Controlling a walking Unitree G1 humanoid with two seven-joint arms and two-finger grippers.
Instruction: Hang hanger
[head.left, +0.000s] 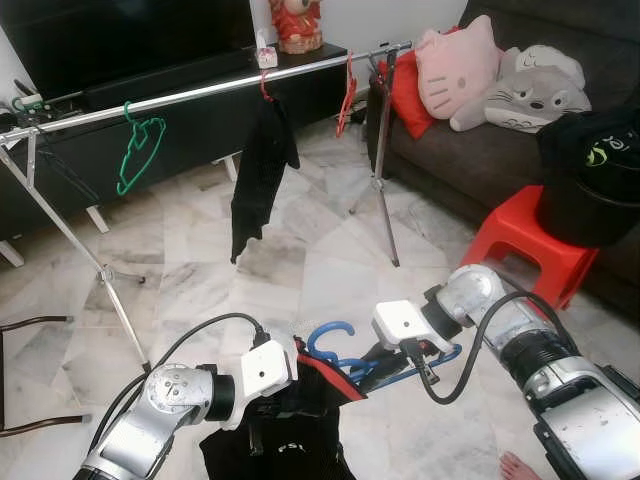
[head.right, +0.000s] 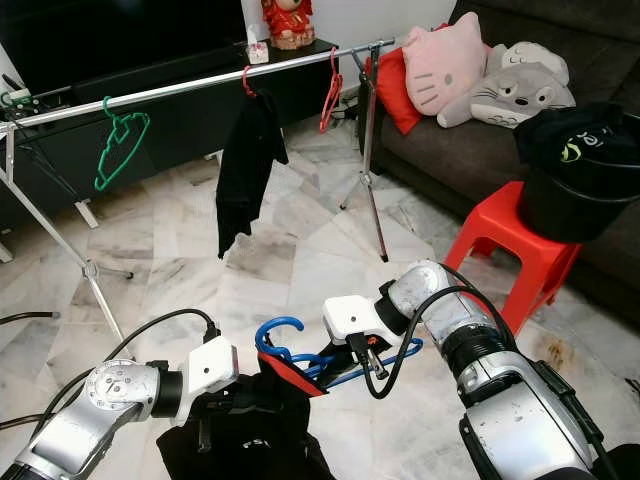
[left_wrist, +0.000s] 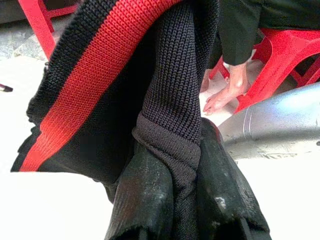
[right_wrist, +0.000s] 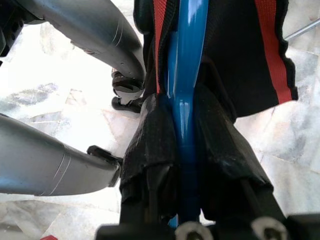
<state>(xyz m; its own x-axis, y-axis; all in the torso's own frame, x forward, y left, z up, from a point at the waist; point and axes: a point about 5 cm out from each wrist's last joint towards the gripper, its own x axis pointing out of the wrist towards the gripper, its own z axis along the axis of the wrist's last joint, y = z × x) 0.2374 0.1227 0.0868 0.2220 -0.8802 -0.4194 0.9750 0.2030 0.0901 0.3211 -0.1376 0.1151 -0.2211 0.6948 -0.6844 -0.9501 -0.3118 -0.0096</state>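
Both grippers grip low: left gripper (head.left: 285, 385) pinches the black-and-red garment (left_wrist: 115, 75), right gripper (right_wrist: 187, 125) clamps the blue hanger (head.left: 345, 355); dressing looks unfinished, with the clothes rail (head.left: 200, 92) well apart.

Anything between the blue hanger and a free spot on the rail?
Nothing visible blocks it. The blue hanger is held low by the right hand; open floor lies ahead, and the rail is bare between the green hanger and the hung black garment.
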